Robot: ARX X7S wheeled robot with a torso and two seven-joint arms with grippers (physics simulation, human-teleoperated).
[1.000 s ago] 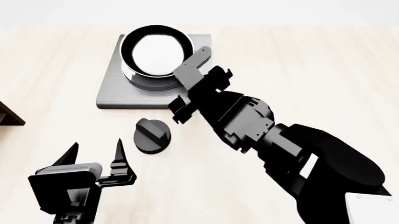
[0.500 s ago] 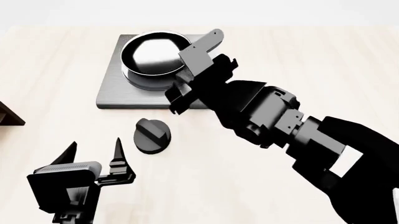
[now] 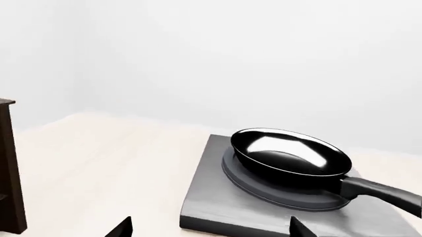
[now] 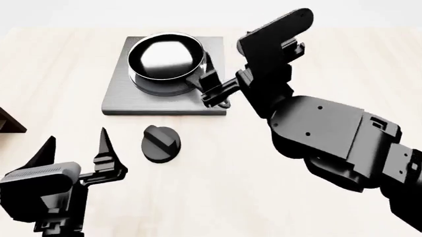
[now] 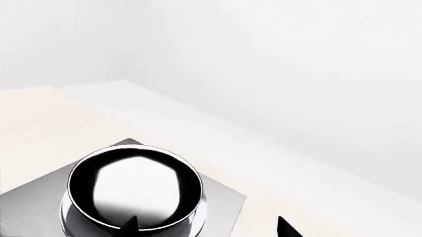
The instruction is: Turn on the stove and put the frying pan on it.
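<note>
Placing step looks finished: frying pan [image 4: 165, 61] sits on the stove [image 4: 125, 101] burner, my right gripper [image 4: 212, 91] spread and off the handle, left gripper [image 4: 76, 148] spread and empty; knob [image 4: 161, 143] at stove's 6 o'clock probably wants turning next.

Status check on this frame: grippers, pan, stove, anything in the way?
Left gripper open, idle near the knob. Right gripper open beside the pan handle. Frying pan sits on the stove burner. Nothing in the way.
</note>
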